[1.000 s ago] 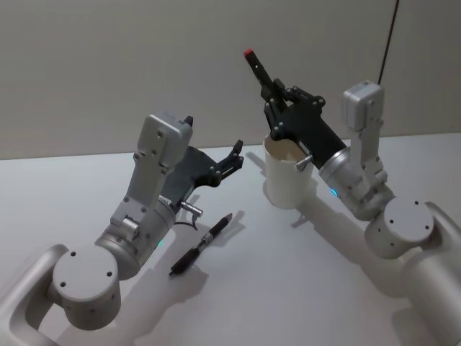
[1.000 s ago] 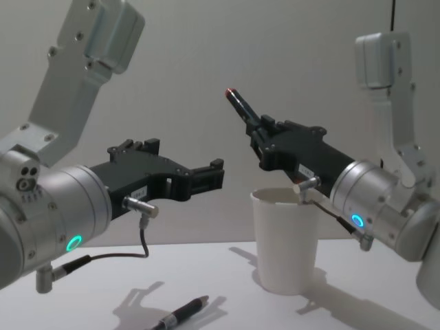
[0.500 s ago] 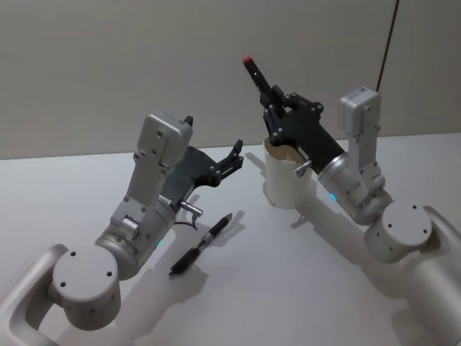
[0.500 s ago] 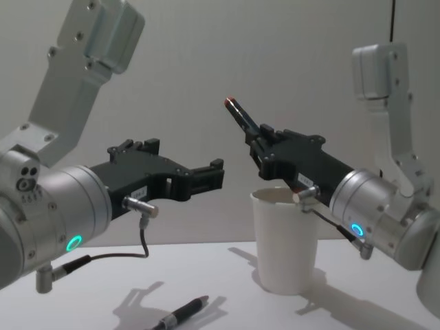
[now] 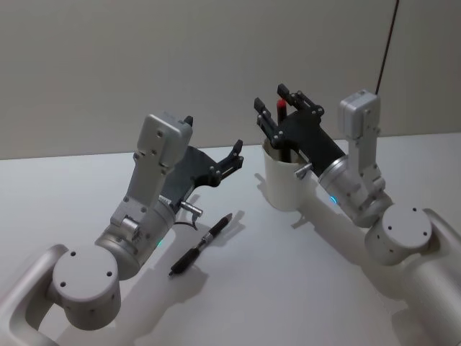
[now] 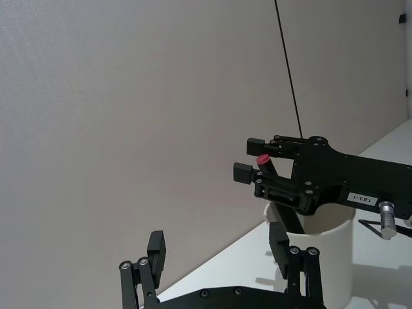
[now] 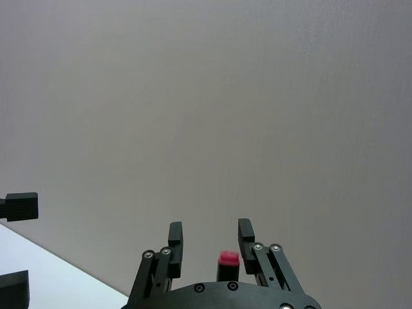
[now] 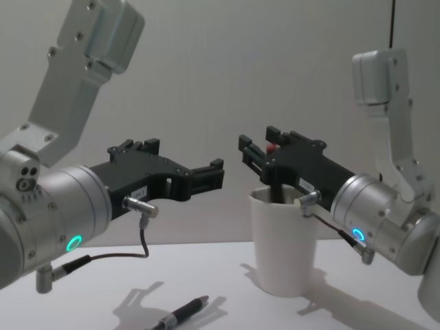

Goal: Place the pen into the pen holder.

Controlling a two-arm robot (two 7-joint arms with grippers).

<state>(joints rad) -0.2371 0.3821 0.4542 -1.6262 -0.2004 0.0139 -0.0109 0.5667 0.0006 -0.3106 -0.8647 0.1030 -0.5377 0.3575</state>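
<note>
The pen holder (image 5: 282,189) (image 8: 282,240) is a white paper cup standing at the back of the table. A dark pen with a red cap (image 5: 281,106) (image 8: 273,147) (image 6: 262,160) stands in it, the cap poking above the rim. My right gripper (image 5: 272,101) (image 8: 258,139) (image 7: 210,228) hovers just over the cup, open, with the red cap (image 7: 228,259) loose between its fingers. A second, black pen (image 5: 202,244) (image 8: 182,314) lies on the table in front of my left arm. My left gripper (image 5: 234,155) (image 8: 213,175) (image 6: 217,241) hangs open above the table, left of the cup, holding nothing.
The white tabletop (image 5: 288,288) stretches out in front of the cup and around the lying pen. A plain wall (image 5: 108,65) closes the back, with a thin dark cable (image 5: 389,36) running down it at the right.
The right gripper has opened and lowered over the cup. The red-capped pen has dropped from its fingers into the cup. The left arm and the lying pen have not moved.
</note>
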